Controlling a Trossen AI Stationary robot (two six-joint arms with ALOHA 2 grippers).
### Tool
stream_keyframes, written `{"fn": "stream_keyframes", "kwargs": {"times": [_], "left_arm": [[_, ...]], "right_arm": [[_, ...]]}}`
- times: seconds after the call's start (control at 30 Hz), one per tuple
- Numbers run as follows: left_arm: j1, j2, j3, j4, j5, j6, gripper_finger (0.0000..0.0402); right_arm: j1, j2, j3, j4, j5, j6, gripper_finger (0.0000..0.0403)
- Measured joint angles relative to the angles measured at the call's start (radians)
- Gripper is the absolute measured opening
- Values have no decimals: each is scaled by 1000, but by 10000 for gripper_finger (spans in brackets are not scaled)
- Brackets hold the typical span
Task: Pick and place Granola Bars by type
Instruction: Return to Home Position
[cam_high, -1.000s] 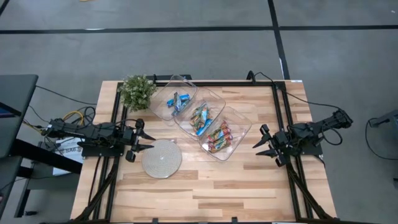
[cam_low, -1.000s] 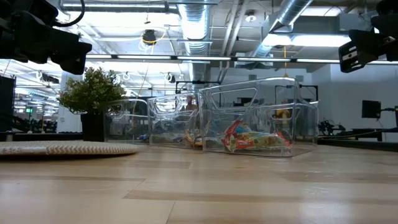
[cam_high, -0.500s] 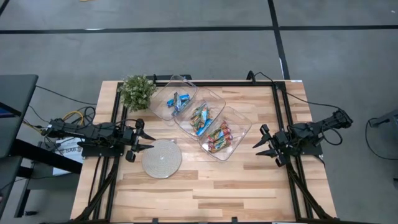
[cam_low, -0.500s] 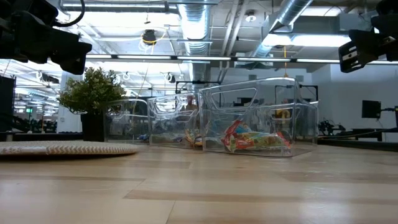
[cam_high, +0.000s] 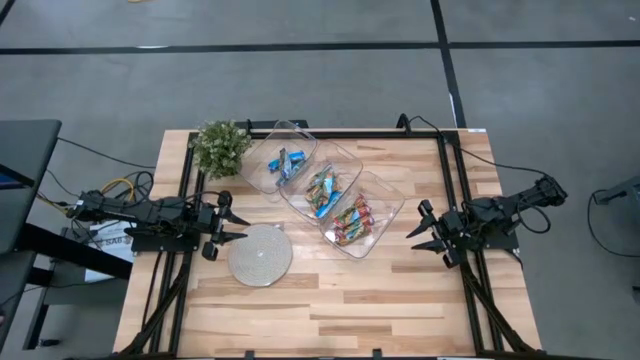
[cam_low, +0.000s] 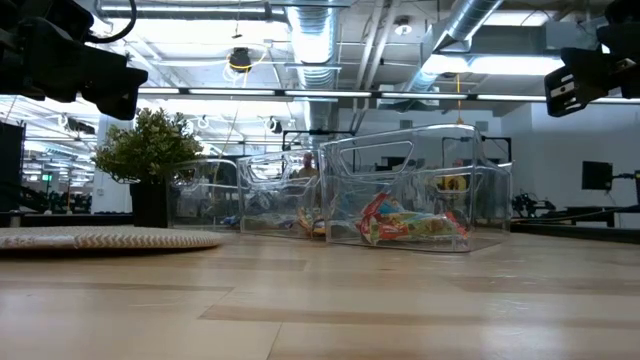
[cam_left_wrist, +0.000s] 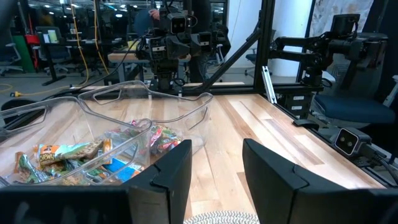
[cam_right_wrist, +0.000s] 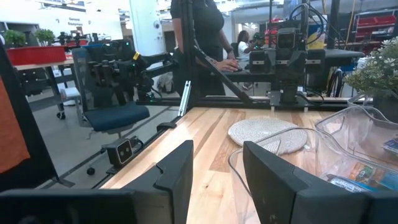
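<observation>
High view: left gripper and right gripper spread, empty, at opposite sides, best settled home slowly, well off the 3 bins; Granola Bars sorted inside, mid-table; low view: crinkled foil behind clear glossy round-cornered walls, flat woven disc; left wrist, right wrist views: matte dark fingers apart

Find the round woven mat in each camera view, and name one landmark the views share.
High view: the mat lies left of the clear bins.
Low view: mat, a flat strip at the picture's left edge, in front of the plant.
Left wrist view: mat, just beyond the left gripper, mostly cut off.
Right wrist view: mat, across the table, beside the bins.
Shared landmark: the clear bins, in all four views.
</observation>
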Motion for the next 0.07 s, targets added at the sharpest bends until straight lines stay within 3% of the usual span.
{"fn": "stream_keyframes", "kwargs": {"times": [0.07], "left_arm": [[0,0,0,0,0,0,138]], "right_arm": [[0,0,0,0,0,0,133]]}}
